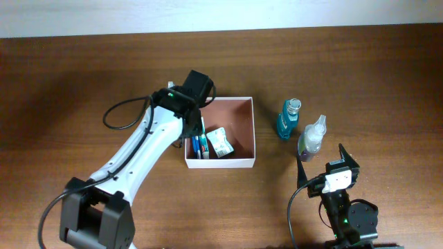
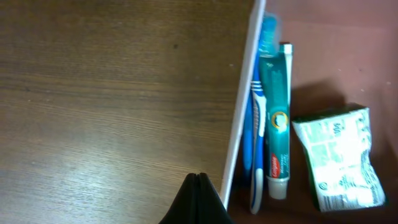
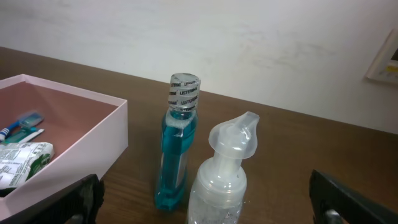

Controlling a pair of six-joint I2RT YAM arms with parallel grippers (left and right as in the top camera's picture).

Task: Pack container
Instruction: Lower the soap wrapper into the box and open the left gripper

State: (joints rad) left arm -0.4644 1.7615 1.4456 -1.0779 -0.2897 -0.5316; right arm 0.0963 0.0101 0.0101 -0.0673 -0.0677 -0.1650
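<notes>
Since the pump bottle (image 3: 219, 180) stands upright just ahead of my spread right fingers (image 3: 354, 202), that arm's closer; the container (image 1: 254, 131) sits off to its left, under my empty, pressed-together left fingers (image 2: 193, 202).

Overhead looks straight down from far above, taking in the whole table (image 1: 83, 69). The left wrist view looks down, close, with the box (image 2: 244, 99) wall running just ahead of the closed left claw (image 2: 198, 180). The right wrist view looks level and low; bottles (image 3: 177, 155) stand just ahead of the spread right claw (image 3: 208, 199). All share the box.
</notes>
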